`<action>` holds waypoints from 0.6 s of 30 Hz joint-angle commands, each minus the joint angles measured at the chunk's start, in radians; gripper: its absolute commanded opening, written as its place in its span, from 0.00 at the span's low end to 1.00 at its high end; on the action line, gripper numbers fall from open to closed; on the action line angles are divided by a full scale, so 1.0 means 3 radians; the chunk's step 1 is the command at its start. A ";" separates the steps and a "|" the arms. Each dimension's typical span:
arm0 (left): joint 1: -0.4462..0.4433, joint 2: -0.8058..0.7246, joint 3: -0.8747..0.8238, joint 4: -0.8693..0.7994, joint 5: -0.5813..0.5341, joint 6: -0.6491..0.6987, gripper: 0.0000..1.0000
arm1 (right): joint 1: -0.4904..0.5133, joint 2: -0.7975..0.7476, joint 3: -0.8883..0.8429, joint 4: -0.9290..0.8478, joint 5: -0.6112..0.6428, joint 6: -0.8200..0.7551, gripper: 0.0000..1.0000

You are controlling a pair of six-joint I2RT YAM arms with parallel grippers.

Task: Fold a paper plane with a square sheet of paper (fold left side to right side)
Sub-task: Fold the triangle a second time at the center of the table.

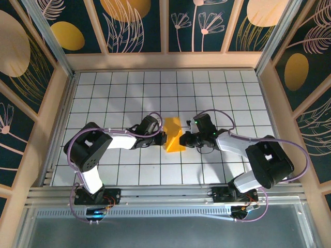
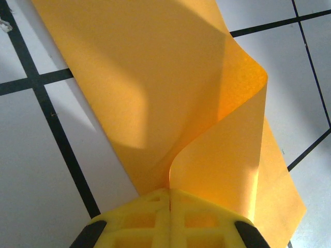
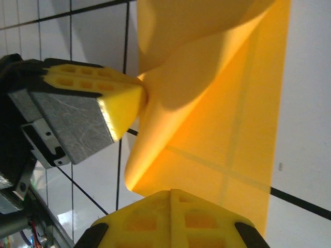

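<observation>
Paper sheet [image 1: 173, 135] sits mid-worktop [image 1: 129, 88] between my two arms, its long side running away from me. My left gripper [image 2: 169, 194] pinches its left edge, so that half of it curls up and over toward the right. My right gripper [image 3: 170, 194], pressed together, moves above the right edge just across, and I judge it the one thing in the flap's way.

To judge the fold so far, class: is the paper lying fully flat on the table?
No: the paper curls up off the tiles where the left gripper pinches its edge.
</observation>
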 commanded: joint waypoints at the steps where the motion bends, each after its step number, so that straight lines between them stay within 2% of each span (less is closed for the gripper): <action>1: 0.0026 0.0123 0.0018 -0.0197 -0.0014 0.0081 0.00 | 0.0061 0.0110 0.0124 0.0262 -0.0066 0.0155 0.00; 10: 0.0026 0.0147 0.0037 -0.0212 -0.0008 0.0086 0.00 | 0.0185 0.0549 0.0339 0.0489 -0.0057 0.0229 0.00; 18: 0.0025 0.0142 0.0039 -0.0233 -0.0024 0.0103 0.00 | 0.0209 0.0711 0.0395 0.0512 -0.0002 0.0211 0.00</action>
